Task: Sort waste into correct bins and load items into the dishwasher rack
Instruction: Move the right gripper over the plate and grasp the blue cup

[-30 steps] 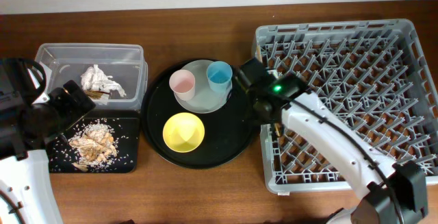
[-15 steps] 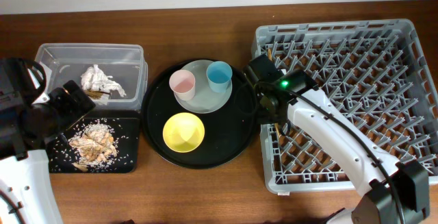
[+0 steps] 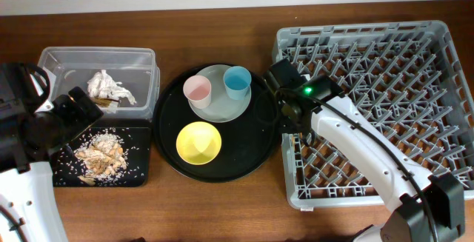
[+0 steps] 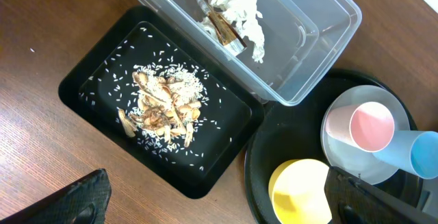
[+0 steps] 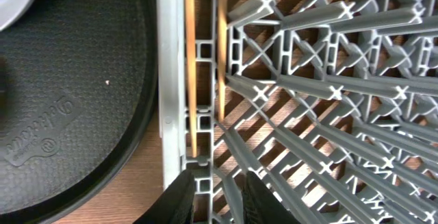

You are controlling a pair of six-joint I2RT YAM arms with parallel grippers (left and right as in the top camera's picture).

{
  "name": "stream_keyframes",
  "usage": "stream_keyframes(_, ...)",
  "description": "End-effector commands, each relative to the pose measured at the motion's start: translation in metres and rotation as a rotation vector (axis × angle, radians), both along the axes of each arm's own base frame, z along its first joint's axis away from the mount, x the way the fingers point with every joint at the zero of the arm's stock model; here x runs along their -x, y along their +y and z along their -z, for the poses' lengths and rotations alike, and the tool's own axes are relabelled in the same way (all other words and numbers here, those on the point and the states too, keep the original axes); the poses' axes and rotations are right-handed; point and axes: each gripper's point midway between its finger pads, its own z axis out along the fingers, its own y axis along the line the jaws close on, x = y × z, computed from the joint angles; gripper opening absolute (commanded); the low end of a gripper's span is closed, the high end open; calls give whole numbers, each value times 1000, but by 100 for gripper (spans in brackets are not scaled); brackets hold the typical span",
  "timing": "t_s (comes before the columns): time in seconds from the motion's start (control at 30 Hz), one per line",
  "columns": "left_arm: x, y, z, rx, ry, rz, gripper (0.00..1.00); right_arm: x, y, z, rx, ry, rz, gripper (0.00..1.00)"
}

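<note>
Two wooden chopsticks (image 5: 190, 80) lie in the left edge row of the grey dishwasher rack (image 3: 385, 146), just ahead of my right gripper (image 5: 214, 183). Its jaws stand slightly open and hold nothing. In the overhead view the right gripper (image 3: 292, 120) hangs over the rack's left rim. A pink cup (image 3: 198, 90) and a light blue cup (image 3: 238, 81) stand on the pale plate (image 3: 220, 107), beside the yellow bowl (image 3: 198, 142). The clear tub (image 3: 141, 61) holds the white tissue (image 3: 109, 86) and the gold-brown wrapper (image 4: 220, 27). Food scraps (image 4: 161, 107) lie in the shallow black tray (image 4: 82, 87). My left gripper (image 4: 226, 210) is wide open and empty.
The cups, plate and bowl all sit on a large round black tray (image 3: 244, 149) between the bins and the rack. The left arm (image 3: 33, 135) stands at the table's left edge, beside the black tray. Bare wood runs along the table's front and back.
The right gripper has shifted a little to the right, from the round tray's edge onto the rack's left rim, and its jaws have parted slightly. The left arm has not moved.
</note>
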Motion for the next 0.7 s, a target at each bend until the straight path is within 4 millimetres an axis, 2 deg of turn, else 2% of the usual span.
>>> stream_keyframes(0.0, -1, 1, -2, 3, -6, -10, 99, -6, 11, -11, -71, -31, -4, 25)
stream_keyframes(0.07, -1, 1, -2, 3, -6, -10, 99, -12, 42, -36, -199, -37, -164, 25)
stream_keyframes(0.2, -1, 1, -2, 3, -6, -10, 99, -36, 106, -107, -460, -207, -465, 27)
stream_keyframes(0.27, -1, 1, -2, 4, -6, -10, 99, -47, 120, -120, -512, -279, -511, 29)
stream_keyframes(0.37, -1, 1, -2, 3, -6, -10, 99, -59, 127, -113, -521, -313, -518, 31)
stream_keyframes(0.43, -1, 1, -2, 3, -6, -10, 99, -75, 134, -107, -521, -343, -522, 46)
stream_keyframes(0.47, -1, 1, -2, 3, -6, -10, 99, -84, 138, -102, -524, -354, -523, 49)
stream_keyframes(0.6, -1, 1, -2, 3, -6, -10, 99, -110, 153, -71, -508, -363, -559, 49)
stream_keyframes(0.67, -1, 1, -2, 3, -6, -10, 99, -116, 157, -43, -475, -324, -596, 48)
